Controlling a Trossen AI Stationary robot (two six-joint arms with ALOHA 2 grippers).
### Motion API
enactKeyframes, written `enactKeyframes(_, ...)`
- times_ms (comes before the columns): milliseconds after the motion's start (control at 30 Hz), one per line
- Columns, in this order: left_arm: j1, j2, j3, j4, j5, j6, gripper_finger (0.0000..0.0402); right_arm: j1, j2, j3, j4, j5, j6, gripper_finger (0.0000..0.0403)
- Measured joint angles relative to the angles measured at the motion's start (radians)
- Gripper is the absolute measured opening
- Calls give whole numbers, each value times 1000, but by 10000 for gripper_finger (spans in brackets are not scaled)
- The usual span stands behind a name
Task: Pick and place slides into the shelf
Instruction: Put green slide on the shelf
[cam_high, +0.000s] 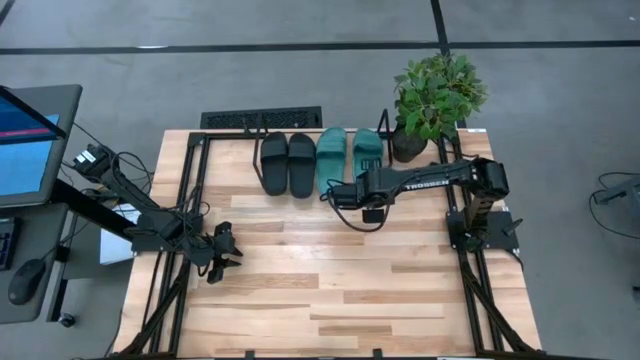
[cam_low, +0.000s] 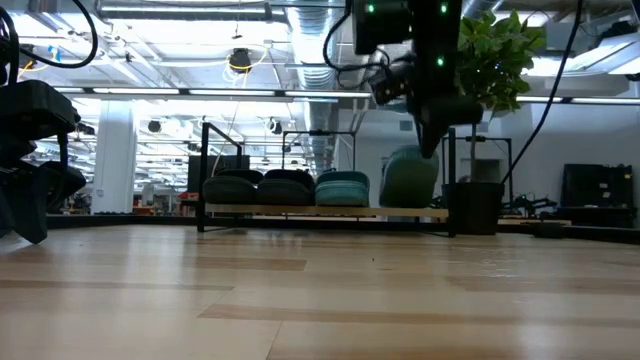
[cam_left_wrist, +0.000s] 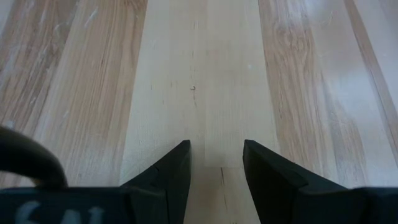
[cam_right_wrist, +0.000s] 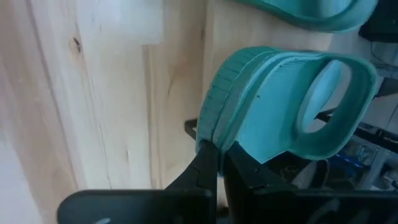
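The right arm reaches across the table's far side, its right gripper (cam_right_wrist: 217, 163) seemingly clamped with fingers (cam_right_wrist: 202, 165) pressed nearly together, while the left arm waits low near the left edge, its left gripper (cam_left_wrist: 216, 163) parted and empty.

White lettering reading "TROSSEN" is showing along the forearm of the right arm (cam_high: 425, 183), which is reaching over the far right part of the table. No other text is proving legible anywhere else.
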Motion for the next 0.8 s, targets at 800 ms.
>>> enactKeyframes(800, 0, 0, 0, 0, 0, 0, 135, -55, 0, -130, 209, 19, -85, 0)
